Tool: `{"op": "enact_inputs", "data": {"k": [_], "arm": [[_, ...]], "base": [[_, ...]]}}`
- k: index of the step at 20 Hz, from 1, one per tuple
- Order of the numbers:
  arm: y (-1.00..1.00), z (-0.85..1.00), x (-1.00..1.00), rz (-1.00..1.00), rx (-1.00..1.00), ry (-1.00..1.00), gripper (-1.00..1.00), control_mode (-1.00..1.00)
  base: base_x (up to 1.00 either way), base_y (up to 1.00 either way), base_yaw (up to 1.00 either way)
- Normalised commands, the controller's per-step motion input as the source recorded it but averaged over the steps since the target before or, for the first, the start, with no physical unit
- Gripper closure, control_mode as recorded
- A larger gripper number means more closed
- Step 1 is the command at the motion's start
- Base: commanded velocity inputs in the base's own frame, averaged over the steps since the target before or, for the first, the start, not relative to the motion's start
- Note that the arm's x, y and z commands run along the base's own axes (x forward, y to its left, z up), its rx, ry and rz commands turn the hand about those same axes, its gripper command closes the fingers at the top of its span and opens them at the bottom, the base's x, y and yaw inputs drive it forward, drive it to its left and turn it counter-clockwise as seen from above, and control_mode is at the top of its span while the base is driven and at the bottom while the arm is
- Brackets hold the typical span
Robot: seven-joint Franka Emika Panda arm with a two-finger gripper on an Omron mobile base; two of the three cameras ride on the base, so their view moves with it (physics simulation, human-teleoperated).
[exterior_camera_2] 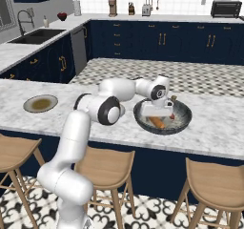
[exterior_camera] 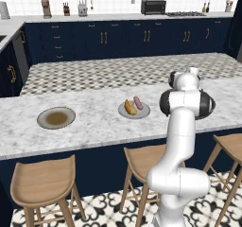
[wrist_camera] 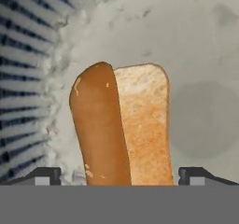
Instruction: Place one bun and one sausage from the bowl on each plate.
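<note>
Claw (wrist_camera: 119, 175): stood wide, holding nothing; its two dark tips (wrist_camera: 46, 175) sat one on each side of a bun in the hand view.
Bun in bowl (wrist_camera: 121, 125): lay lengthwise between the tips, reaching up and away from the claw, brown crust on one side and pale cut face on the other; whether the tips touched it could not be told.
Same bun, right base view (exterior_camera_2: 157, 122): orange, on the bowl floor just below the white hand.
Bowl (exterior_camera_2: 183, 123): on the marble counter (exterior_camera_2: 219, 128), the hand lowered inside its rim; ribbed wall (wrist_camera: 23, 78) beside the bun in the hand view.
Sausage in bowl (exterior_camera_2: 172, 115): a reddish bit showed beside the hand, near the bowl's far side; its shape was too hidden to tell.
Grey plate (exterior_camera: 134, 110): on the counter, well apart from the bowl, with one bun (exterior_camera: 130, 107) and one sausage (exterior_camera: 138, 102) lying side by side on it.
Olive plate (exterior_camera: 56, 117): farther along the counter from the bowl than the grey plate.
</note>
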Motion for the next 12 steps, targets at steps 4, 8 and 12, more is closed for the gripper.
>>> {"op": "enact_inputs", "data": {"k": [4,8,12], "arm": [[0.0,-0.33,0.0,0.06,-0.01,-0.06,-1.0,-1.0],[0.0,-0.12,0.0,0.02,0.0,-0.01,-1.0,-1.0],[0.0,-0.04,0.0,0.0,0.0,-0.01,1.0,-1.0]], "base": [[0.0,0.0,0.0],[0.0,0.0,0.0],[0.0,0.0,0.0]]}}
